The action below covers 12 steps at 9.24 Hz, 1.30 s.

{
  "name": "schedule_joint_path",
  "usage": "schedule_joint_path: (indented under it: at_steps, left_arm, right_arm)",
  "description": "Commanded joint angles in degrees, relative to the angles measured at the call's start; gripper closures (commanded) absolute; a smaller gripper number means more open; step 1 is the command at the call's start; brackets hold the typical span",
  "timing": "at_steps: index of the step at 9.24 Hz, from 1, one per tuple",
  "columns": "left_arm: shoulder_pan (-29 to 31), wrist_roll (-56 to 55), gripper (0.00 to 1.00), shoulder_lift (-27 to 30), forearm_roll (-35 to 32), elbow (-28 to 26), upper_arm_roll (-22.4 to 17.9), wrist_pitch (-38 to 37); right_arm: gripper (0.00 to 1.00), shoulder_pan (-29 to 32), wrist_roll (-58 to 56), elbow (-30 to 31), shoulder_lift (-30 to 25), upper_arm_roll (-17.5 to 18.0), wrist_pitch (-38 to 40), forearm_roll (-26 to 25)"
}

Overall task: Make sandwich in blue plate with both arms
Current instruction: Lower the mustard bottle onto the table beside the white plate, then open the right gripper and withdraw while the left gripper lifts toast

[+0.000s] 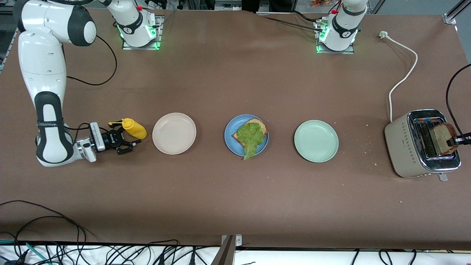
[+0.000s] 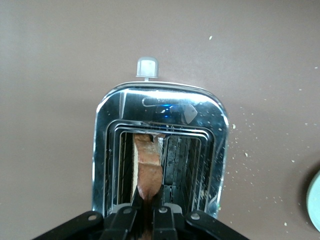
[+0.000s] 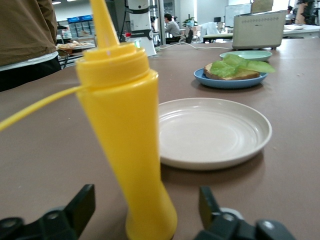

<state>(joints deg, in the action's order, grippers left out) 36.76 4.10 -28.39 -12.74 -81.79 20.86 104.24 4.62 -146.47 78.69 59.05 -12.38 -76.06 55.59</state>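
The left gripper (image 1: 456, 140) hangs over the toaster (image 1: 408, 147) at the left arm's end of the table, its fingers (image 2: 131, 216) pinching a slice of toast (image 2: 148, 170) that stands upright in one slot. The right gripper (image 1: 127, 141) sits low at the right arm's end, its fingers (image 3: 75, 205) spread either side of a yellow squeeze bottle (image 1: 134, 128) without touching it. Between them, in a row, are a white plate (image 1: 174, 133) near the bottle, then the blue plate (image 1: 230, 138) carrying one slice of bread (image 1: 257, 125) under a lettuce leaf (image 1: 251, 138) that overhangs the rim nearest the front camera, then a green plate (image 1: 316, 141).
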Motion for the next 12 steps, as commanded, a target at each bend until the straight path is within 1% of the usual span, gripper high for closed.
schedule_joint_path:
  at_steps: [1, 2, 3, 4, 5, 6, 7, 8, 10, 11, 12]
  left_arm:
    - [0.0, 1.3, 1.0, 6.2, -1.3, -0.3, 1.5, -3.9]
    - [0.0, 1.3, 1.0, 7.5, -1.2, -0.3, 2.0, -4.9]
    - [-0.1, 1.1, 1.0, 8.4, -0.5, -0.2, 2.4, -6.1]
    - [0.0, 0.6, 1.0, 9.1, 1.7, 0.7, 4.3, -7.1]
    - [0.0, -1.2, 1.0, 9.1, 4.5, 0.6, 5.2, -8.1]
    - [0.0, -5.5, 1.0, 9.0, 7.8, 0.1, 6.7, -9.0]
    - [-0.1, -9.1, 1.0, 8.7, 12.0, -0.6, 7.8, -9.4]
    - [-0.1, -12.3, 1.0, 8.6, 18.4, -2.0, 8.5, -9.8]
    - [-1.1, -14.2, 1.0, 8.2, 26.2, -5.3, 9.5, -9.7]
    - [-1.5, -15.3, 1.0, 7.5, 31.1, -7.2, 9.5, -8.3]
    - [-3.2, -17.5, 1.0, 7.5, 35.9, -9.9, 9.6, -5.0]
  right_arm:
    - [0.0, 1.7, 3.2, -0.7, -0.2, -3.7, 0.7, -0.6]
    - [0.0, 1.7, 4.3, -0.7, -0.3, -5.7, 0.7, 0.0]
    - [0.0, 1.7, 8.2, -0.8, -1.6, -8.5, 0.5, 0.4]
    - [0.0, 1.5, 14.0, -1.2, -4.4, -10.5, 0.4, 0.3]
    - [0.0, 1.2, 19.6, -1.3, -6.6, -12.3, 0.6, 0.0]
    - [0.0, 1.2, 26.3, -1.3, -9.3, -12.7, 0.7, -0.5]
    - [0.0, 1.1, 32.6, -1.7, -11.9, -12.9, 0.8, -2.4]
    - [0.0, 0.8, 40.0, -2.7, -14.5, -12.7, 0.8, -4.7]
    - [0.0, -0.1, 53.5, -4.4, -18.3, -12.7, 0.9, -7.5]
    - [0.0, -2.3, 61.3, -4.9, -21.1, -12.8, 0.9, -10.5]
    - [0.0, -3.7, 66.4, -5.5, -23.2, -12.8, 0.8, -13.6]
